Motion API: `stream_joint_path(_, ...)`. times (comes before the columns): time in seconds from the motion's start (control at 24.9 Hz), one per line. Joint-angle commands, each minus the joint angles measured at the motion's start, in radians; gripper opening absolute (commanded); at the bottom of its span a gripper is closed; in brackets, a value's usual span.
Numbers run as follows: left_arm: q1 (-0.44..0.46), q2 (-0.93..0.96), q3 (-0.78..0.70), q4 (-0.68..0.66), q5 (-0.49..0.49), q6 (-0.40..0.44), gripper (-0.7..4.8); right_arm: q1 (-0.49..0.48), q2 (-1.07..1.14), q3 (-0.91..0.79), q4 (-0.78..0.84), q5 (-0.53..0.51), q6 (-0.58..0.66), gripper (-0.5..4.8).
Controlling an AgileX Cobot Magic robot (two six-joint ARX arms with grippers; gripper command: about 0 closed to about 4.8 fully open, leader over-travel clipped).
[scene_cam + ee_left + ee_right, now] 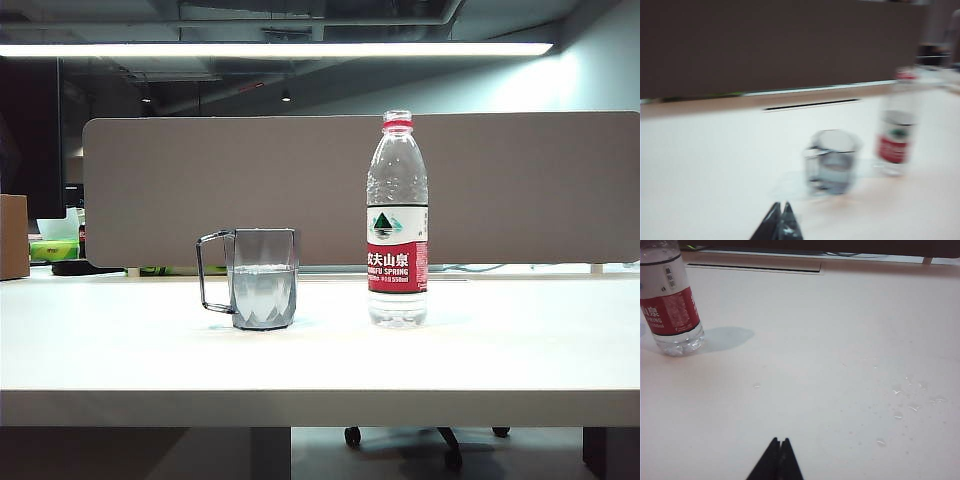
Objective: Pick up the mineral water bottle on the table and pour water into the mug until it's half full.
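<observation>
The mineral water bottle (pixel 397 222) stands upright on the white table (pixel 320 350), uncapped, with a red neck ring and a red-and-white label. To its left stands the smoky-grey mug (pixel 262 278), handle to the left, with water (pixel 263 295) up to about half its height. In the blurred left wrist view the mug (pixel 832 161) and the bottle (pixel 897 127) lie ahead of my left gripper (pixel 781 204), which is shut and holds nothing. My right gripper (pixel 779 440) is shut and empty above the tabletop, well away from the bottle (pixel 671 300). Neither gripper shows in the exterior view.
A grey partition (pixel 360 190) runs along the table's far edge. A brown box (pixel 13 236) sits at the far left. Small water drops (pixel 900 402) lie on the tabletop in the right wrist view. An office chair base (pixel 430 440) shows under the table.
</observation>
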Motion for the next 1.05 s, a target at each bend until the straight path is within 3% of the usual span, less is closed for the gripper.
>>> stream_joint_path(0.04,-0.001,0.002,-0.116,0.175,-0.209,-0.013,-0.05,0.000,-0.002,-0.003,0.015,-0.001,-0.003,-0.05)
stream_joint_path(0.2,-0.001,0.002,-0.288,0.458,-0.401,-0.091,-0.05,0.000,-0.002,-0.003,0.014,-0.001,-0.003,-0.05)
stream_joint_path(0.24,-0.001,0.002,-0.304,0.479,-0.400,-0.090,-0.05,0.000,-0.002,-0.003,0.014,-0.001,-0.003,-0.05)
stream_joint_path(0.64,-0.001,0.002,-0.315,0.289,-0.419,-0.008,-0.05,0.000,-0.002,-0.003,0.014,-0.001,-0.003,-0.05)
stream_joint_path(1.05,-0.001,0.002,-0.315,0.282,-0.419,-0.008,-0.05,0.000,-0.002,-0.003,0.013,-0.001,-0.003,-0.05)
